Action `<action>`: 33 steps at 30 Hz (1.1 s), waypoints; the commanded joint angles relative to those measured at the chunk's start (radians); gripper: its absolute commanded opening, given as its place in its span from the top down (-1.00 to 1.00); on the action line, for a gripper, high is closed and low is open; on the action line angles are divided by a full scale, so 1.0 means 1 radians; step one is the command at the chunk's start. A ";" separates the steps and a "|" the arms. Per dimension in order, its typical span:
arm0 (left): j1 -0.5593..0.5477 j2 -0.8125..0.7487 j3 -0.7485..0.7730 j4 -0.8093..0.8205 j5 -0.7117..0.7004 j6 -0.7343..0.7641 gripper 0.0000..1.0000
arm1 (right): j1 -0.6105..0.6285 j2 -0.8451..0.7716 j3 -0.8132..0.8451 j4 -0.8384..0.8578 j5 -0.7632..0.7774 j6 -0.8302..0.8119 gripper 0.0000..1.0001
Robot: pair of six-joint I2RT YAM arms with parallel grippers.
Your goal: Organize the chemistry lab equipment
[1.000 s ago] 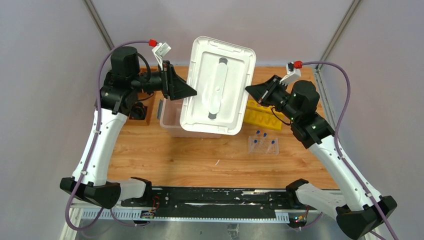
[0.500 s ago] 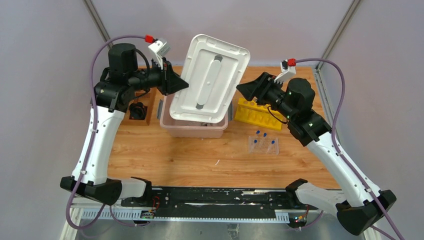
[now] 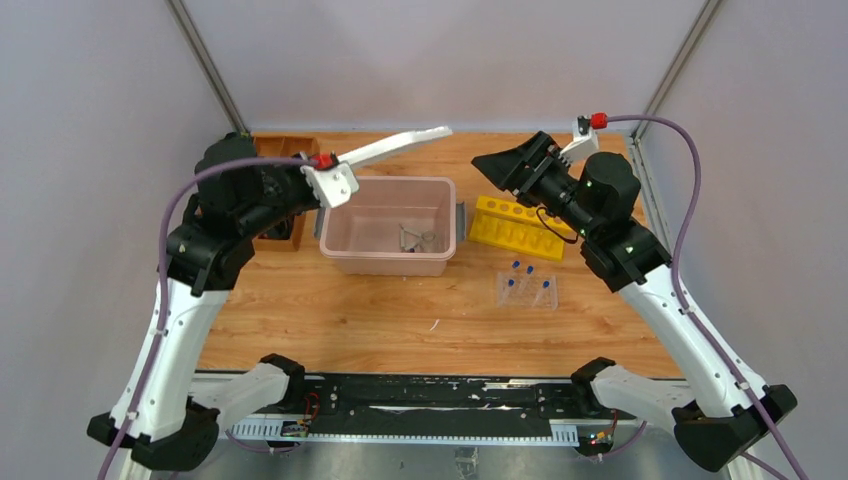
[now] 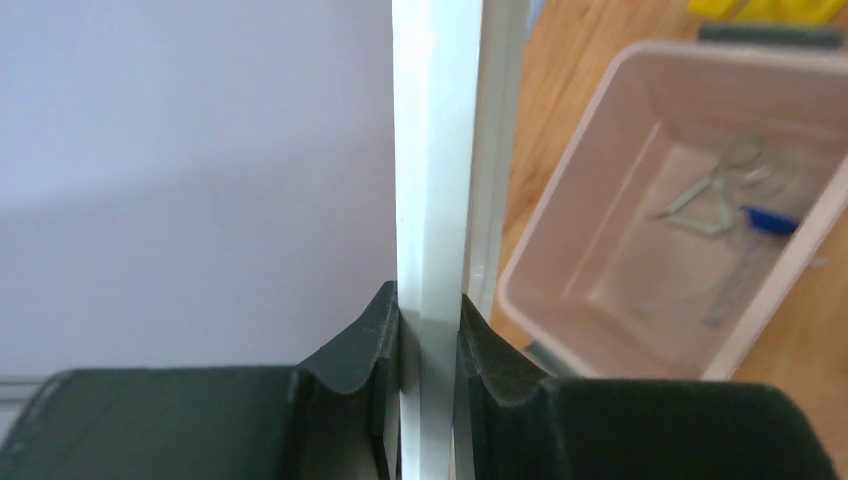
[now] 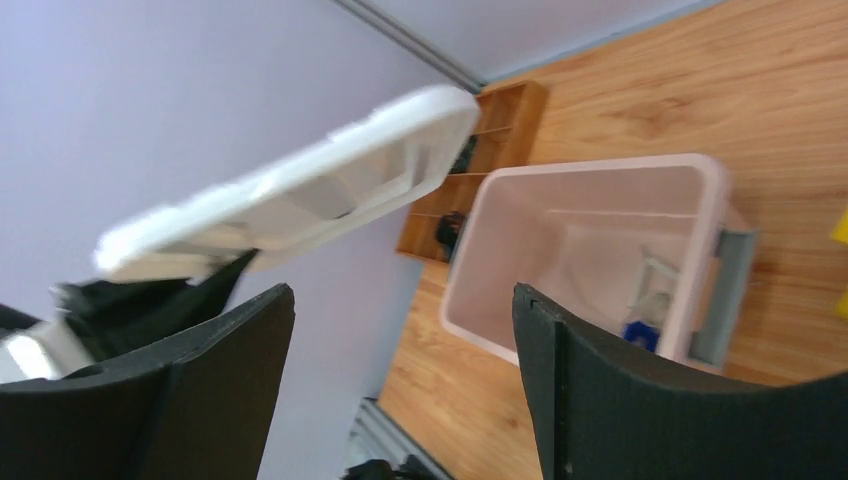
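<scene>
Up over the back left of the worktop [image 3: 400, 320], the left fingers [image 4: 352, 352] are squeezing tight on the thin edge of the white lid [image 3: 395, 147]. It is hanging tipped in the air, off the pink bin [image 3: 385, 264]. The right fingers [image 5: 200, 370] are standing wide apart and holding nothing, just pointing toward the bin from the right. I think the big worry is the lid slipping: it is wide and flat, and only one small bit of its rim is being pinched, so its own weight could be twisting it loose. If it is dropping, it could be banging the bin or landing on the brown wooden tray [image 3: 272, 142] near it. A fast swing could also be bumping the wall [image 3: 450, 60] behind. Down inside the bin, a pale triangle [image 4: 700, 205], a little vial with a blue cap [image 4: 770, 220] and some clear glass bits are lying mixed together on the bottom, too blurry to tell apart well. To the right of the bin, the yellow rack [image 3: 515, 228] is sitting with its holes looking empty. Nearer the front, the clear vial tray [image 3: 527, 297] is standing with several blue-capped vials [image 3: 518, 267] upright in it.
</scene>
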 commanded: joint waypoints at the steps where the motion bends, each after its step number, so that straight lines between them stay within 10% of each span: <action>1: -0.025 -0.143 -0.180 0.243 -0.163 0.408 1.00 | 0.015 0.015 -0.033 0.191 -0.113 0.264 -0.65; 10: -0.053 -0.347 -0.515 0.618 -0.136 0.723 1.00 | 0.115 0.135 -0.026 0.325 -0.165 0.449 -0.63; 24: -0.059 -0.445 -0.686 0.745 -0.022 0.942 1.00 | 0.166 0.275 0.046 0.427 -0.156 0.499 -0.59; 33: -0.061 -0.448 -0.719 0.756 -0.006 0.996 1.00 | 0.191 0.322 0.053 0.516 -0.136 0.546 0.06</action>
